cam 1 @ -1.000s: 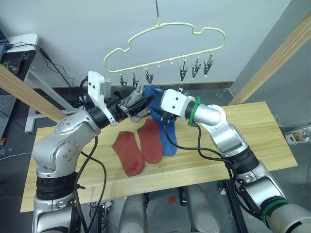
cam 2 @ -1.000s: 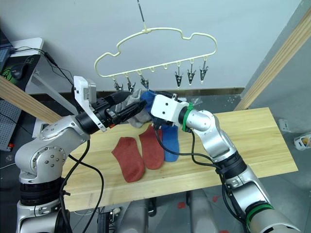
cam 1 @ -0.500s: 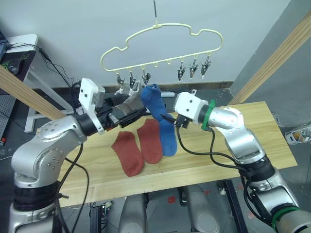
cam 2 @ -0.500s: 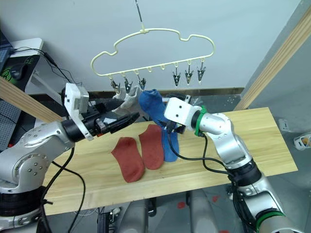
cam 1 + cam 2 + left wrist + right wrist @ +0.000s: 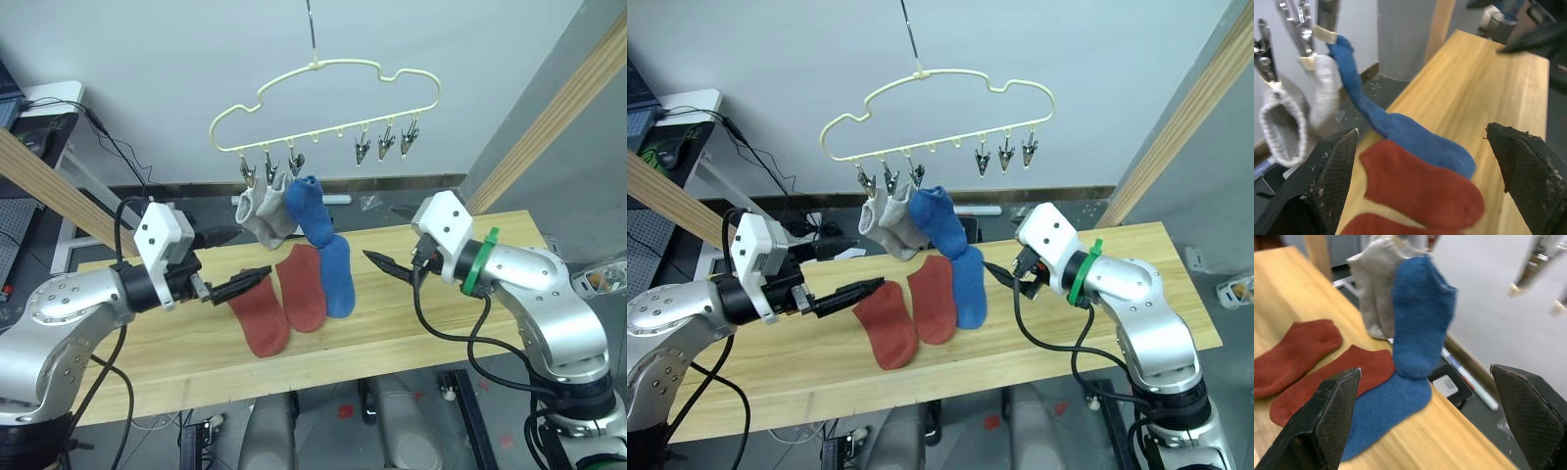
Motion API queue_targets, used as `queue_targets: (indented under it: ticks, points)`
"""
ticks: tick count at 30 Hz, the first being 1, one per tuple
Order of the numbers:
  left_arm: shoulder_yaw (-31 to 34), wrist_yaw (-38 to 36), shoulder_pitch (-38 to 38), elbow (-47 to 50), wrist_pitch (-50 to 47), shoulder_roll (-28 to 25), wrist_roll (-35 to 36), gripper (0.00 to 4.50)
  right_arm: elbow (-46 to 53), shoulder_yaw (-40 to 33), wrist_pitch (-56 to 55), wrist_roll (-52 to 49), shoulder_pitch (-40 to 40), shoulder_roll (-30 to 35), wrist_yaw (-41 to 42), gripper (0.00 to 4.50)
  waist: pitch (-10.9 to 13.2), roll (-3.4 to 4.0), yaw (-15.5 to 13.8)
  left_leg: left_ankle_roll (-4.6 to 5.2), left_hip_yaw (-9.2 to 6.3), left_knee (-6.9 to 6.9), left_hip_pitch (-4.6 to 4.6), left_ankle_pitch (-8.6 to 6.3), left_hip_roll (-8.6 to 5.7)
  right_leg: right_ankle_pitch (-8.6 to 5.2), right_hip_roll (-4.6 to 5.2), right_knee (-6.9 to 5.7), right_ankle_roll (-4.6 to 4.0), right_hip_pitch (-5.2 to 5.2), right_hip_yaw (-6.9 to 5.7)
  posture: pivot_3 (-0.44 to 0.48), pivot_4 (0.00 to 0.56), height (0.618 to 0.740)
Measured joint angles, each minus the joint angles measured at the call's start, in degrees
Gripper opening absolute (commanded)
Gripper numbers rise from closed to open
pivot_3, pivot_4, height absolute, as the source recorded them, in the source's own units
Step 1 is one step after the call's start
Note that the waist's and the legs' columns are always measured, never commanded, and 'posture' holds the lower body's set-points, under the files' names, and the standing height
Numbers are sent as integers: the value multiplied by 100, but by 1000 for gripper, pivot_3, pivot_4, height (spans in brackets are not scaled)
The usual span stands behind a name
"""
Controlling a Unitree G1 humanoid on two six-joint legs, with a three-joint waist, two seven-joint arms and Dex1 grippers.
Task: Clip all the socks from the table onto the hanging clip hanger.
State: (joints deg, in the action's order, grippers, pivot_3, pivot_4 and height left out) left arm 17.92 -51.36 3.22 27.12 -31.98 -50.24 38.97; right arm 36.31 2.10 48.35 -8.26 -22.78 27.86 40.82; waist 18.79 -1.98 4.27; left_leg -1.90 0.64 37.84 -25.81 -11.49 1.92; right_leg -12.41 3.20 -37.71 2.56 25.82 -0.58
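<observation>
Pale table (image 5: 441, 323), three hung socks (image 5: 284, 208)

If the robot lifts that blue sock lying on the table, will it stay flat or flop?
Probably flop: the blue sock lies limp on the table, and the clipped blue sock droops in a curve. It looks light, hanging from one small clip. Its soft fabric seems unlikely to slip.

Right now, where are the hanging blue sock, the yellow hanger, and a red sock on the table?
hanging blue sock (image 5: 312, 208): left eye view, middle of its body.
clip hanger (image 5: 323, 66): left eye view, top of the wire outline.
red sock (image 5: 261, 319): left eye view, middle of the leftmost one.
</observation>
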Motion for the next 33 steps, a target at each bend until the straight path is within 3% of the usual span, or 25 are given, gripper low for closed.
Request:
queue_targets:
  ticks: [7,12,15,21,33]
  points:
    - [69,-176,-128,66,217,-21,-25,4500,310,-305,513,-396,18,-157,-522,4438,-296,-19,32,0,0,3,7,1,0,-1,-2,0,1,-6,2,-128,172,740]
    - [88,-98,-124,151,241,-6,-24,4500,277,-252,667,-476,-202,-477,-985,4438,-359,-30,44,5,-5,6,15,4,0,5,-5,-6,-8,-10,3,-114,170,740]
    - [88,-34,-57,199,240,-1,-16,4500,50,-87,676,-479,-425,-762,-1276,3875,-404,-30,44,6,-6,5,16,5,0,5,-7,-8,-9,-10,3,-106,170,740]
    - [38,70,79,209,239,7,-13,4500,-353,153,583,-452,-595,-1053,-1616,1780,-429,-33,32,7,-7,6,16,6,0,6,-7,-10,-10,-12,4,-103,173,740]
    - [-207,97,665,168,132,53,12,4500,-1535,499,18,-128,-1047,-1567,-2248,1780,-439,-35,41,11,-7,7,37,8,0,8,-9,-21,-13,-26,7,-106,186,740]
